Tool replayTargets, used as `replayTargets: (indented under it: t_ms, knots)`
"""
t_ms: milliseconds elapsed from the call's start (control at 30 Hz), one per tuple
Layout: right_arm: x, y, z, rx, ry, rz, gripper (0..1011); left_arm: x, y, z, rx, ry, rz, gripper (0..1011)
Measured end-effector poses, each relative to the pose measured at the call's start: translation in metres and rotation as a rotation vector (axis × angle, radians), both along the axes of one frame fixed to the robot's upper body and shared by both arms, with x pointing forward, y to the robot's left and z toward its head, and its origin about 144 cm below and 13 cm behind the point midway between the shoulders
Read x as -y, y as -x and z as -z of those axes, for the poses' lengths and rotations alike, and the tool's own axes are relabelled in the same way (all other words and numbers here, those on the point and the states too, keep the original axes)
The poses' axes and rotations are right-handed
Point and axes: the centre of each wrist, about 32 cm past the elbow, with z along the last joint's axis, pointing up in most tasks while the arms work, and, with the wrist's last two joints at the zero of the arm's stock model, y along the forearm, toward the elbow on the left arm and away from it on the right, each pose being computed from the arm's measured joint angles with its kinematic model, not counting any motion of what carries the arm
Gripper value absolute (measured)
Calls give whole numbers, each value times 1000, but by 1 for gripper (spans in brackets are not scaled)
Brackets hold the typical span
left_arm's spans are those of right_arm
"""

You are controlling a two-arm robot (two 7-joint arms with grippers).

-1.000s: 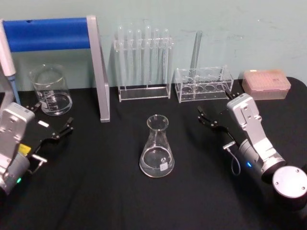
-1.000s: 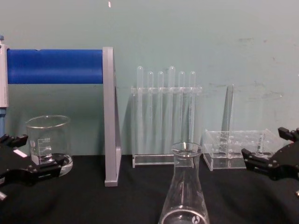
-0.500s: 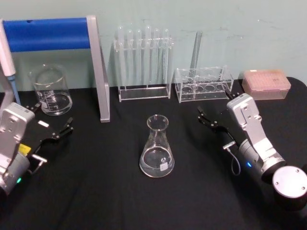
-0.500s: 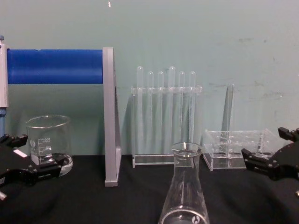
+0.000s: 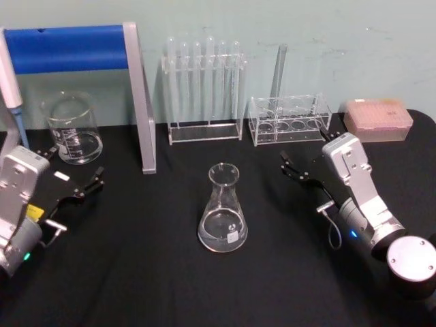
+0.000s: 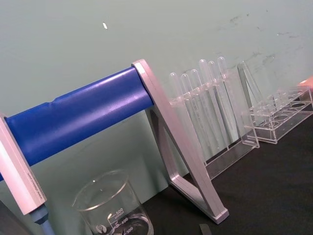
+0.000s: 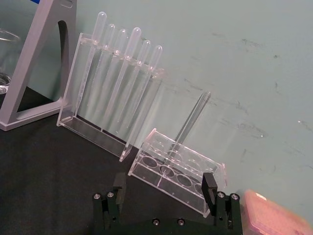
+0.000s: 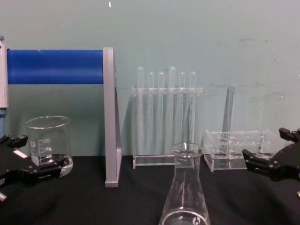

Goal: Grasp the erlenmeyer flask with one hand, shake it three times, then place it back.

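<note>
The erlenmeyer flask [image 5: 223, 211], clear glass with a small white mark near its base, stands upright in the middle of the black table; the chest view shows its neck and rim [image 8: 186, 187] close up. My right gripper [image 5: 306, 155] hovers open to the flask's right and a little behind it, apart from it. Its two black fingers [image 7: 119, 185] are spread in the right wrist view, and it sits at the right edge of the chest view [image 8: 265, 145]. My left gripper [image 5: 75, 167] hovers open at the far left, near the beaker, also in the chest view [image 8: 35, 153].
A graduated beaker [image 5: 71, 129] stands at the back left beside a blue-and-grey stand [image 5: 139, 102]. Behind the flask are a rack of test tubes [image 5: 203, 88] and a low clear rack [image 5: 289, 119] with one tube. A pink box [image 5: 378, 119] sits at the back right.
</note>
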Motion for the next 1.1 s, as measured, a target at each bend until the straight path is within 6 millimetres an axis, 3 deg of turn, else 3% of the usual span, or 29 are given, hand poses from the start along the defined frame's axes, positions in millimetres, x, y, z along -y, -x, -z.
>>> replayTargets:
  t_ms: [1100]
  knots:
    - [0, 0, 0, 0, 0, 0, 1000, 0, 0, 0, 0, 0, 0, 1001]
